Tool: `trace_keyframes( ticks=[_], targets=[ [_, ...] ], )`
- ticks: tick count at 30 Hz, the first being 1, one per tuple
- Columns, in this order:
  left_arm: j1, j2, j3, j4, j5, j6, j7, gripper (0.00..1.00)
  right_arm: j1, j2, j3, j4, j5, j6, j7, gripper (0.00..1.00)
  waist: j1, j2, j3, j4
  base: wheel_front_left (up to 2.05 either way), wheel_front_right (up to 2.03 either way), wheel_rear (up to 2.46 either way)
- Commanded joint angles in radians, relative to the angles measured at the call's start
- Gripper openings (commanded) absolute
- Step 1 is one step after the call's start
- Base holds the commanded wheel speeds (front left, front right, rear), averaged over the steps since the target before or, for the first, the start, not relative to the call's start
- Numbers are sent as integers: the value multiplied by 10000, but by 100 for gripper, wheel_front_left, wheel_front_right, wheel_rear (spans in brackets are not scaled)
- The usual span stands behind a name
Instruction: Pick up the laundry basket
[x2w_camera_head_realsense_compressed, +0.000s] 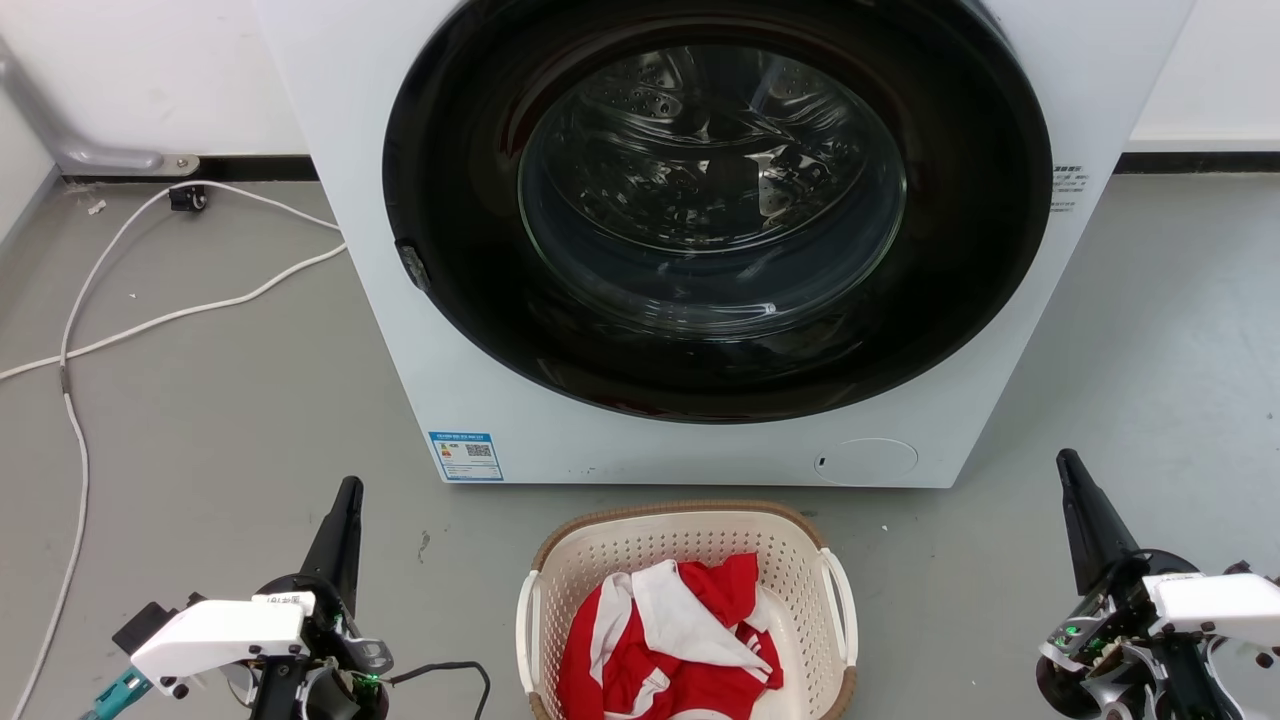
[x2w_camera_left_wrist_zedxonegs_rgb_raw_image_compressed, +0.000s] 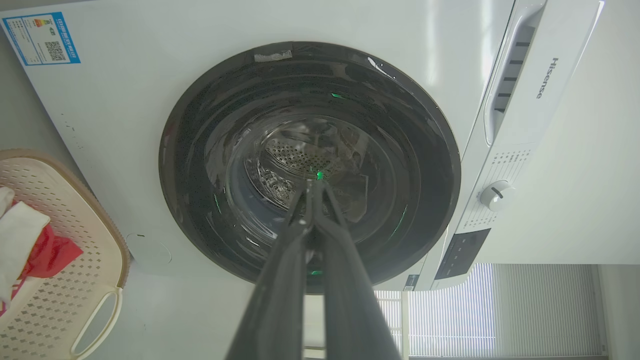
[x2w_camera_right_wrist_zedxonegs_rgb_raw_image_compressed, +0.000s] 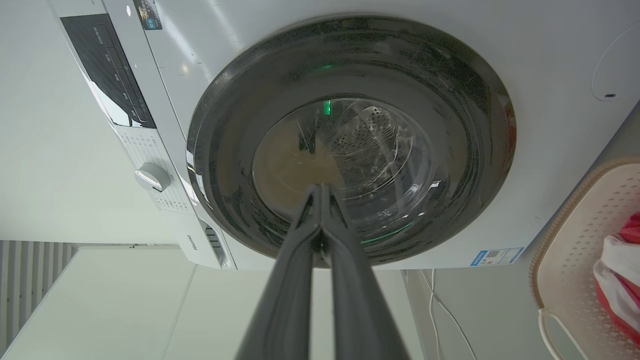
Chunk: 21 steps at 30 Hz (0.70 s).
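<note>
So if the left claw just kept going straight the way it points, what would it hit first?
Most likely the washing machine's dark round door: the left claw aims at its glass in the left wrist view, with nothing visibly between, though depth is unclear. The laundry basket sits aside.

Laundry basket (x2w_camera_head_realsense_compressed: 650, 545): cream plastic, matt, walls perforated; rim brown, woven-look. Garment (x2w_camera_head_realsense_compressed: 700, 660) inside: red and white cloth, soft, creased. Washing machine (x2w_camera_head_realsense_compressed: 600, 450): white casing, smooth, slight sheen. Door (x2w_camera_head_realsense_compressed: 470, 150): dark ring, glossy, clear glass centre. Drum (x2w_camera_left_wrist_zedxonegs_rgb_raw_image_compressed: 295, 157): perforated shiny metal. Floor (x2w_camera_head_realsense_compressed: 200, 420): grey, matt, scuffed.
</note>
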Motion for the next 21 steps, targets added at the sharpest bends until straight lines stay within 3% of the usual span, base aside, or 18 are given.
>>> trace_keyframes(
  ticks=[1, 21],
  targets=[
    [-96, -18, 31, 12, 21, -40, 41, 0, -103, 35, -14, 12, -51, 0, 23, 0, 0, 0, 0, 0, 0, 0, 0],
    [-101, -36, 63, 14, 57, -40, 60, 0, -104, 38, -25, 13, -67, 0, 36, 0, 0, 0, 0, 0, 0, 0, 0]
  ],
)
